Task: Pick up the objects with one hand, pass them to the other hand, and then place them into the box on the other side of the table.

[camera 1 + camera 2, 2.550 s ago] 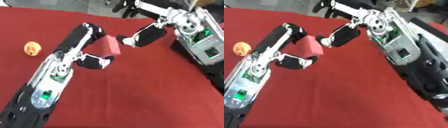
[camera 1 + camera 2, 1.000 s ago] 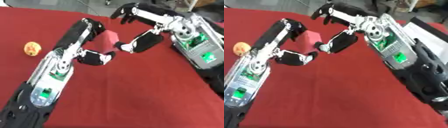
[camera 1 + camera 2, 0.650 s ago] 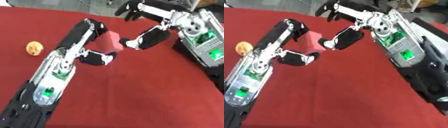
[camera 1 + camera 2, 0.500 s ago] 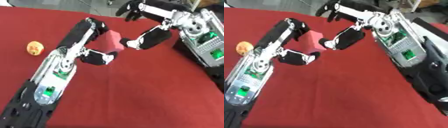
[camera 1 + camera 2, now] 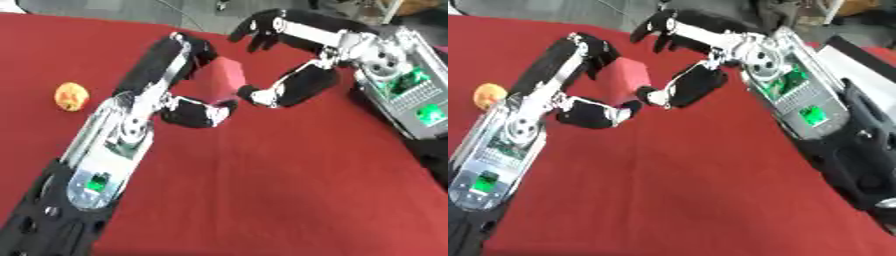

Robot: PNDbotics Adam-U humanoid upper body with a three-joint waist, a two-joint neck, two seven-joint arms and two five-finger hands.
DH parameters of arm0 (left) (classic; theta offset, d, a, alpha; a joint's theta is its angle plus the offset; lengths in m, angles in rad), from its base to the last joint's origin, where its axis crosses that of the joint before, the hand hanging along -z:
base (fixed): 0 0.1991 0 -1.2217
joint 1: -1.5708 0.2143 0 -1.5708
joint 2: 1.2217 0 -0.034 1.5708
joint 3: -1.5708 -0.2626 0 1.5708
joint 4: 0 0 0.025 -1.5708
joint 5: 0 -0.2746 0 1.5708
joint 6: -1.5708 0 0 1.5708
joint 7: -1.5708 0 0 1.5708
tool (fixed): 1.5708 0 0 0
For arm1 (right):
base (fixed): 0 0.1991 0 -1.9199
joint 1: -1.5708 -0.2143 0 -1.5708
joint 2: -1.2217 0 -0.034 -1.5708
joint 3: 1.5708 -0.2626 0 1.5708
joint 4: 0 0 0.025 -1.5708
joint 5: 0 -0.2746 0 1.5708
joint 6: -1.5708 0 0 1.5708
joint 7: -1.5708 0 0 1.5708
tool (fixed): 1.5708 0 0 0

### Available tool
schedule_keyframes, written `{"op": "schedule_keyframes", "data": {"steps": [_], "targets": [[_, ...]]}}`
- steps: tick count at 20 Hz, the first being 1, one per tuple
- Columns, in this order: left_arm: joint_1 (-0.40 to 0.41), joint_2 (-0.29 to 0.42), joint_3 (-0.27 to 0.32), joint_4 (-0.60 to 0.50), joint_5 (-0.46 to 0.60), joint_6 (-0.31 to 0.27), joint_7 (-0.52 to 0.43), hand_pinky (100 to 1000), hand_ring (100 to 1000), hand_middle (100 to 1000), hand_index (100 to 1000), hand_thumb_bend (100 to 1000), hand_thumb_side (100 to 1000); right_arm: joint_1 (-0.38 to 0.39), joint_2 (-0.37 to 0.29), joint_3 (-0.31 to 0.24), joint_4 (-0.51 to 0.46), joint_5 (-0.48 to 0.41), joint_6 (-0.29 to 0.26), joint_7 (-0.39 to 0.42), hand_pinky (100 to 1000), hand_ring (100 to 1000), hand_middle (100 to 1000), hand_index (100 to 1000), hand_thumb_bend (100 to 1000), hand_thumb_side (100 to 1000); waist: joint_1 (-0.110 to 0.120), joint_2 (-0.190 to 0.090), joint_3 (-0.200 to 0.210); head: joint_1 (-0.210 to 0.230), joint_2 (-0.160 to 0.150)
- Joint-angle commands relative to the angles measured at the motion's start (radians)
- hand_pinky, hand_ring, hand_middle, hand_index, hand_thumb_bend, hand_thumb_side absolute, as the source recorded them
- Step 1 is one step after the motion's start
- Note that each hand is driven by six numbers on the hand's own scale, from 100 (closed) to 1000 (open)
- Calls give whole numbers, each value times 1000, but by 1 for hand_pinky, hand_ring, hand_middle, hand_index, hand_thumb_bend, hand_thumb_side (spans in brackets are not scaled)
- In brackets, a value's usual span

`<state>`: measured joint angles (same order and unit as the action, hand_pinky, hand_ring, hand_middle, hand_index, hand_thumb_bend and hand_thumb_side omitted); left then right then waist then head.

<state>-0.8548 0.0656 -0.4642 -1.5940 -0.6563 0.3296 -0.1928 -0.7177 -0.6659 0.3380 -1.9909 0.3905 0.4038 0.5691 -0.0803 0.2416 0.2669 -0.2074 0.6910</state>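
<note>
A red block (image 5: 225,79) is held above the red table, over its far middle. My left hand (image 5: 164,64) reaches up from the lower left and is shut on it, fingers behind its left face and thumb (image 5: 199,111) under it. My right hand (image 5: 300,85) comes in from the right. The black tip of its thumb touches the block's lower right edge, while its black fingers (image 5: 259,29) hang spread above the block's top without touching it. A small orange round object (image 5: 71,95) lies on the cloth at the left.
The red tablecloth (image 5: 262,190) covers the whole near area. A pale flat thing with a dark rim (image 5: 860,67) shows at the right edge behind my right forearm. Grey floor lies beyond the table's far edge.
The left hand has kept the block in about the same place. The right hand's thumb has stayed against the block and its fingers have stayed spread above it.
</note>
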Motion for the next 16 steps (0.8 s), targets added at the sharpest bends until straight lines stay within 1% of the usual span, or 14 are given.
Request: {"op": "schedule_keyframes", "data": {"steps": [1, 4, 8, 13, 16], "targets": [[-25, -6, 11, -19, 7, 3, 17, 551, 464, 344, 412, 100, 100, -7, -27, 1, -9, 9, 8, -2, 829, 811, 893, 869, 333, 260, 6, -17, 0, -3, -11], [-27, -5, 12, -16, 5, 4, 19, 551, 464, 345, 412, 100, 100, -7, -27, 4, -9, -1, 6, 3, 828, 810, 895, 868, 333, 270, 6, -17, 0, -1, -11], [-27, -6, 11, -11, -5, 2, 13, 550, 464, 345, 412, 100, 100, -9, -29, -5, -9, -15, 4, 9, 826, 807, 894, 867, 328, 269, 5, -16, -2, 4, -12], [-26, -10, 6, -18, -3, -1, 4, 551, 464, 344, 411, 100, 100, -8, -24, -1, -9, -5, 22, -14, 824, 805, 897, 866, 323, 264, 5, -15, -2, 6, -12], [-25, -10, 4, -21, -5, -2, -1, 550, 465, 344, 411, 100, 100, -8, -22, 7, -9, 5, 29, -30, 825, 806, 897, 867, 350, 255, 4, -15, -1, 5, -12]]}}
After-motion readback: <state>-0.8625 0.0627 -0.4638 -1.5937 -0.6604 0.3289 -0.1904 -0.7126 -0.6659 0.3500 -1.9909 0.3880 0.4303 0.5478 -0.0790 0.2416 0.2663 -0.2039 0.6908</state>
